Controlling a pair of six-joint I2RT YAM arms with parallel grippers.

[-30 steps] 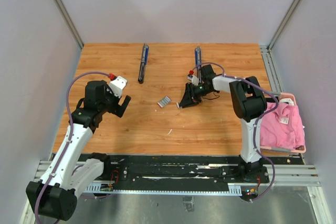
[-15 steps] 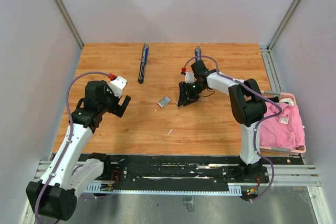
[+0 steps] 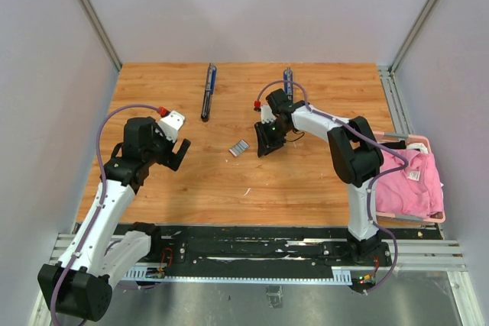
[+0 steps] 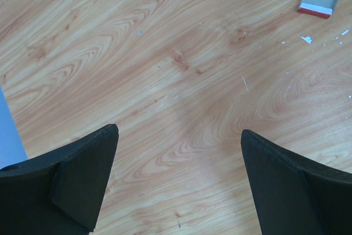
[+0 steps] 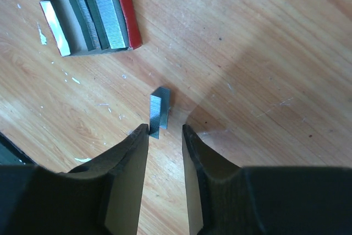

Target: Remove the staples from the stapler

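The left end effector (image 3: 177,152) is seen nearest, spread wide over the wooden bench (image 4: 181,70), nothing grasped. Farther in, the right end effector (image 5: 165,129) is narrowly parted, with a short silvery-grey strip of staples (image 5: 159,114) set on the bench at its fingertips. An open white red-edged box (image 5: 91,17) is found just left. Farthest are laid a slim blue-black stapler (image 3: 208,91) and a second stapler (image 3: 288,78)

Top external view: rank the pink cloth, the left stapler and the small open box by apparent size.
Largest to smallest:
1. pink cloth
2. left stapler
3. small open box
The gaps are clear, and none looks notably nearer the camera.
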